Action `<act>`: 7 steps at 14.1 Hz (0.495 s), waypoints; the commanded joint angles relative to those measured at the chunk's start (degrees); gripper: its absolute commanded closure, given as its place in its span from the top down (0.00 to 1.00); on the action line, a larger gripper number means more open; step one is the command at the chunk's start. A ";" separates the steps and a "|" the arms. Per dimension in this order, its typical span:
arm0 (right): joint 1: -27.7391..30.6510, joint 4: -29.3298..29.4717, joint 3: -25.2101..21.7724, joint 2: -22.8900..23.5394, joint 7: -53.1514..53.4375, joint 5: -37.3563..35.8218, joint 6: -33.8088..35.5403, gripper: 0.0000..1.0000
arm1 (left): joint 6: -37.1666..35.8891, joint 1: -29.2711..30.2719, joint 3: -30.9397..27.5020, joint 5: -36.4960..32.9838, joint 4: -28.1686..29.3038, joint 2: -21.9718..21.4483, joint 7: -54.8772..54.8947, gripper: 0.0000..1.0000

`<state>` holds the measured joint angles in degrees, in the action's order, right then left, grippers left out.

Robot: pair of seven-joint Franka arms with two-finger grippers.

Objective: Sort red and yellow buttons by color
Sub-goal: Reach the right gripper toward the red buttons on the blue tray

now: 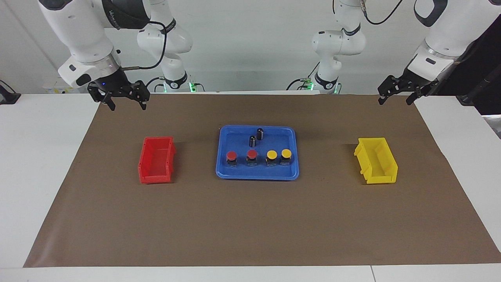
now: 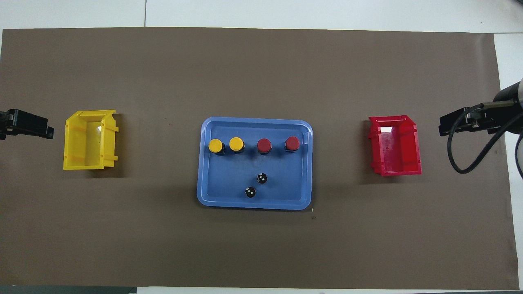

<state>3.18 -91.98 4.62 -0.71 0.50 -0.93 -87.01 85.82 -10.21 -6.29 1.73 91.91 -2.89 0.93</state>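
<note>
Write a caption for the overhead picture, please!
Two yellow buttons and two red buttons line a blue plastic tray between yellow and red bins.

I see two red buttons (image 1: pixel 241 155) and two yellow buttons (image 1: pixel 278 154) on a blue tray (image 1: pixel 223 166), with a red bin (image 1: pixel 155 160) and a yellow bin (image 1: pixel 376 160) on brown paper (image 1: pixel 250 227).

White glossy arm (image 1: pixel 78 35) shells, rounded joints with dark bands; black pincer (image 1: pixel 126 102) hardware, black looping cable (image 1: pixel 160 43), green lights at the bases.

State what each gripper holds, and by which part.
Nothing is held. The left gripper and right gripper are open and empty, raised clear of the tray.
</note>
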 commanded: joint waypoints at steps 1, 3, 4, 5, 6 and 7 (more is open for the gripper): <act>0.42 0.75 0.22 0.44 -1.02 0.23 0.18 1.00 | 0.76 0.37 0.48 -1.12 0.81 -0.54 0.13 1.00; 0.42 0.75 0.22 0.44 -0.94 0.32 0.18 1.00 | 0.84 0.37 0.48 -1.12 0.81 -0.54 0.13 1.00; 0.42 0.66 0.22 0.44 -0.85 0.32 0.35 1.00 | 0.84 0.37 0.48 -1.12 0.73 -0.54 0.13 1.00; 0.42 0.57 0.22 0.35 -0.76 0.32 0.35 1.00 | 0.84 0.37 0.48 -1.12 0.73 -0.54 0.13 1.00; 0.51 0.40 0.22 0.27 -0.76 0.32 0.35 1.00 | 0.84 0.37 0.48 -1.12 0.81 -0.54 0.13 1.00; 0.60 0.31 0.22 0.27 -0.93 0.32 0.35 1.00 | 0.84 0.45 0.48 -1.12 0.73 -0.54 0.13 1.00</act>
<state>3.20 -91.98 4.61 -0.69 0.50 -0.93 -87.01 85.82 -10.21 -6.29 1.73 91.91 -2.89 0.93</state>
